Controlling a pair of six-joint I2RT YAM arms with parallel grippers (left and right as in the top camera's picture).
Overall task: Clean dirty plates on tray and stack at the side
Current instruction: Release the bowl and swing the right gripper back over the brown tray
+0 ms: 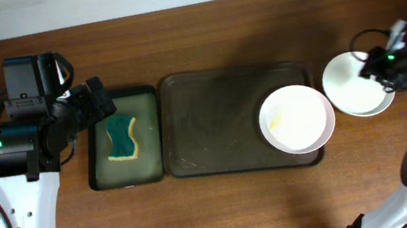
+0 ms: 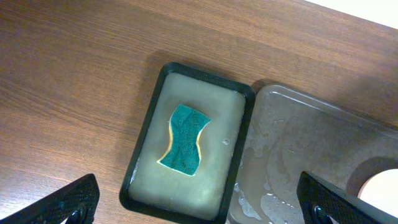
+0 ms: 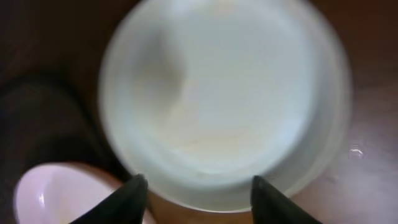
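My right gripper [image 3: 199,200] hangs over a white plate [image 1: 349,86] that sits on the bare tabletop [image 1: 201,41] at the far right of the overhead frame, just beyond the right end of the brown tray [image 1: 213,121]. My two fingers are spread, with the plate's near rim and a strip of wood showing in the gap, and neither one is pinching anything. My wrist view is blurred, so I cannot tell whether that is one plate or a stack. A second plate [image 1: 296,119] lies on the right end of the brown tray, reaching a little past the tray's right rim, with a faint yellowish smear left of its centre; wet streaks and droplets show on the tray's surface. My left gripper [image 2: 198,206] is at the left of the overhead frame, above the narrow dark tray [image 2: 134,174] that lies right against the brown tray's left edge. Its fingers stand wide apart, holding nothing. In that narrow tray a teal sponge [image 2: 183,140] with a yellow edge lies in cloudy liquid.
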